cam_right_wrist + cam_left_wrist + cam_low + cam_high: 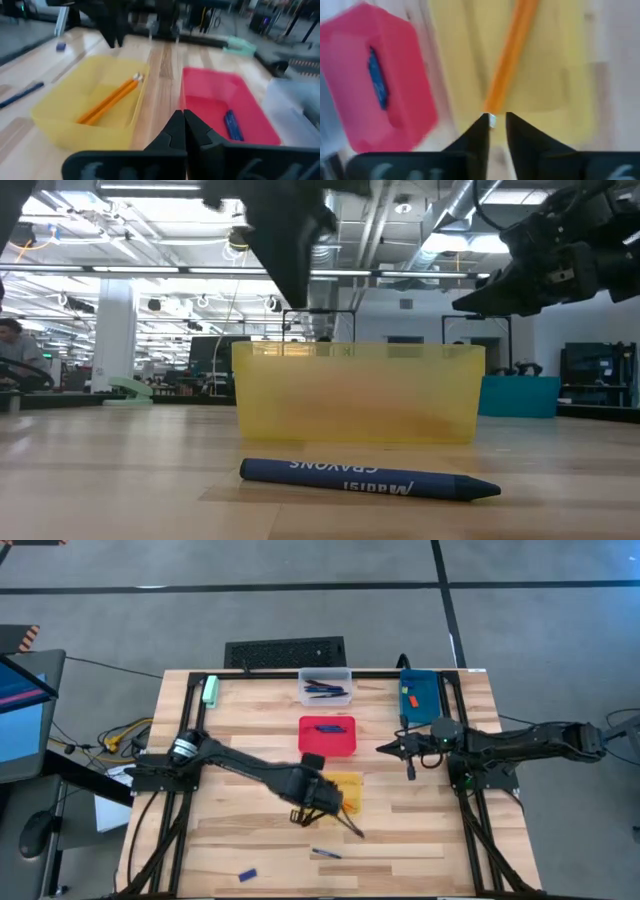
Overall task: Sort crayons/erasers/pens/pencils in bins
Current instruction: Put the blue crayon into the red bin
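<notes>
1. Left wrist view: an orange pencil [512,55] lies in the yellow bin [560,60], its end just off the fingertips of the left gripper [497,122], which stand slightly parted and hold nothing.
2. Beside it, the red bin [220,107] holds a blue crayon [232,125].
3. Another crayon [365,478] lies on the table [100,480] before the yellow bin.
4. Right gripper [184,122] hovers closed and empty near the red bin.
5. Clear bin [325,687] holds pens; the blue bin [418,692] holds erasers.

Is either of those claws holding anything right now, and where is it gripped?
Nothing. The left gripper hangs slightly open above the pencils lying in the yellow bin; the right gripper is shut and empty.
</notes>
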